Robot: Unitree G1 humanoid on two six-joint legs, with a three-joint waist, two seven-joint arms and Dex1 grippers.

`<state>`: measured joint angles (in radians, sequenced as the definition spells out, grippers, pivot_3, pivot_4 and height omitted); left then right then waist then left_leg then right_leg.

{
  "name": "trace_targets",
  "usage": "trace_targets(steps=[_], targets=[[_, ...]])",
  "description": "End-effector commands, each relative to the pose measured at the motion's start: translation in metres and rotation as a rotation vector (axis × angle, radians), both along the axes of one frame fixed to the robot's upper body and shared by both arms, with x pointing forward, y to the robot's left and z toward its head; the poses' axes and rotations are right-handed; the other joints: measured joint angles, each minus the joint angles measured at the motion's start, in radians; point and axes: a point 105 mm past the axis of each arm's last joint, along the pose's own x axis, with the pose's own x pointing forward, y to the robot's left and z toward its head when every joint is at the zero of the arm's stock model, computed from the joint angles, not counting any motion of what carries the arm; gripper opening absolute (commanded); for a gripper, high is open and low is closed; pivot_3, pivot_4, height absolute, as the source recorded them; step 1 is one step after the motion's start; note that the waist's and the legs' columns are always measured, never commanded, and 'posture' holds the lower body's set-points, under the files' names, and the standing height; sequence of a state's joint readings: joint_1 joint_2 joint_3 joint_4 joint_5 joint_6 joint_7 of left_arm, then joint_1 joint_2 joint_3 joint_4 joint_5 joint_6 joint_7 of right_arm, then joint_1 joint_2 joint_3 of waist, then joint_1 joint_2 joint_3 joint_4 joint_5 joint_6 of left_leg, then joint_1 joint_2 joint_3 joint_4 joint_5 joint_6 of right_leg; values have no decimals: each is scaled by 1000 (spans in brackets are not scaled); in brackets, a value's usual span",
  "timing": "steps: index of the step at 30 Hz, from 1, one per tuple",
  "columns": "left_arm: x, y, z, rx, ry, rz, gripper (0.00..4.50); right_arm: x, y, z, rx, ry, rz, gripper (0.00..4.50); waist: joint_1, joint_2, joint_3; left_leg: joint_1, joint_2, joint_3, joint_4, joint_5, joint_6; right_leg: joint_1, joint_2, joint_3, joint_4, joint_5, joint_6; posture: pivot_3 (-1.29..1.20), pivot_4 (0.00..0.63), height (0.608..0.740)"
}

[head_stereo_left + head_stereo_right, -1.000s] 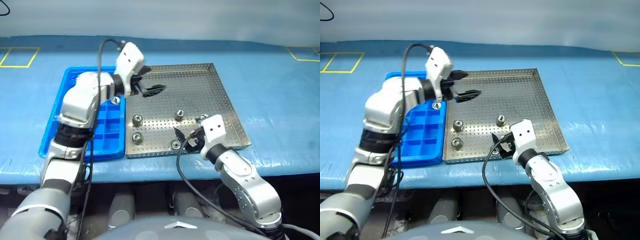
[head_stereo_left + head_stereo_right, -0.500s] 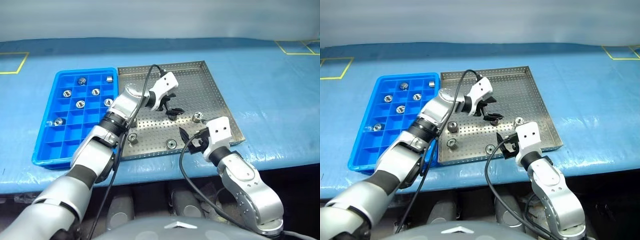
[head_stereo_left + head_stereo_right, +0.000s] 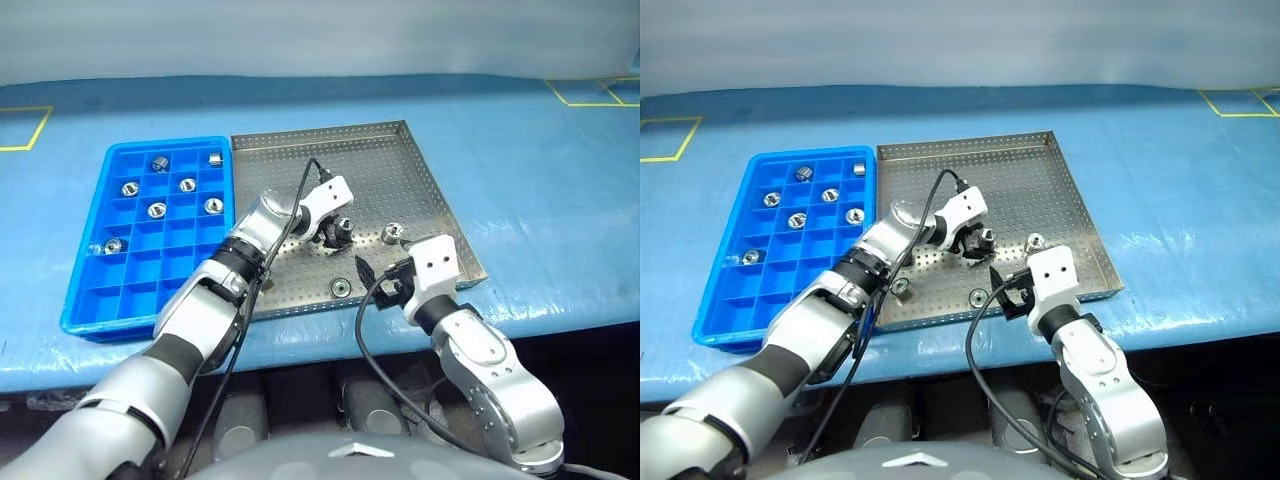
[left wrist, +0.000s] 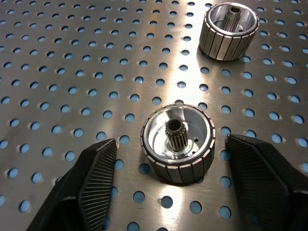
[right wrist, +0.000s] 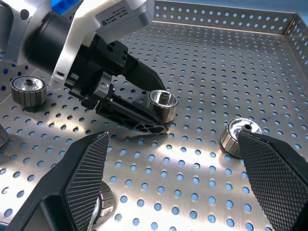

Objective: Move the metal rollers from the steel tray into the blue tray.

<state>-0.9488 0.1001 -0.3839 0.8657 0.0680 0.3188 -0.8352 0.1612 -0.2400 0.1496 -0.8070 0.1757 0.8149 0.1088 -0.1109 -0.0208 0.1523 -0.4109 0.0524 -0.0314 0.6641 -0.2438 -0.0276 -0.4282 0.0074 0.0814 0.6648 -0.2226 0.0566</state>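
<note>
The steel tray (image 3: pixel 420 165) takes up the middle of the blue table, with the blue tray (image 3: pixel 85 300) touching its edge at nine o'clock; seven of the blue tray's small compartments already hold a roller each. Five metal rollers lie on the perforated floor, so the job looks a little over half done. The left gripper (image 4: pixel 175 168) has its two black fingers set down on either side of one roller (image 4: pixel 177 143), near the tray's centre. That roller sits squarely between the pads, one at its nine o'clock and one at its three, with a clear gap on both sides, so the jaws are only part-way in and grip nothing. It stands on end, its axis upright and its splined bore facing up, with a ribbed, shiny rim; a plain squeeze should catch it. A second roller (image 4: pixel 229 30) stands at about one o'clock beyond it. The right gripper (image 5: pixel 168 183) hovers wide and empty, farther off.
</note>
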Motion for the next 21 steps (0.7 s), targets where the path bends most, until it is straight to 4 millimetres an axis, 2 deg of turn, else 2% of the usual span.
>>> trace_targets(steps=[1,4,9,14,18,21], targets=[[7,-4,16,-84,-36,34,2557,1,2,14,11,-65,5,4500,-1,0,0,0,0,0,0,0,0,0,0,0,0,0,0,-149,150,740],[13,-2,26,-161,-35,88,1744,1,3,14,10,-63,17,4500,-2,0,0,0,0,0,0,0,0,0,0,0,0,0,0,-139,150,740],[23,17,50,-243,-89,182,1744,2,13,15,18,-72,76,4500,-6,0,0,0,0,0,0,0,0,0,0,0,0,0,0,-116,150,740],[25,58,86,-249,-238,278,1744,3,33,19,33,-82,201,4500,-8,1,1,1,0,0,-2,0,0,0,1,0,0,0,0,-64,150,740],[16,100,114,-229,-357,393,1744,9,51,23,33,-97,298,4500,2,1,1,1,1,-1,-2,0,0,0,1,0,1,0,0,-6,150,740],[3,130,124,-181,-422,478,1744,12,67,27,47,-116,382,4500,22,1,1,1,1,-1,-2,0,0,0,0,0,1,0,0,34,150,740]])
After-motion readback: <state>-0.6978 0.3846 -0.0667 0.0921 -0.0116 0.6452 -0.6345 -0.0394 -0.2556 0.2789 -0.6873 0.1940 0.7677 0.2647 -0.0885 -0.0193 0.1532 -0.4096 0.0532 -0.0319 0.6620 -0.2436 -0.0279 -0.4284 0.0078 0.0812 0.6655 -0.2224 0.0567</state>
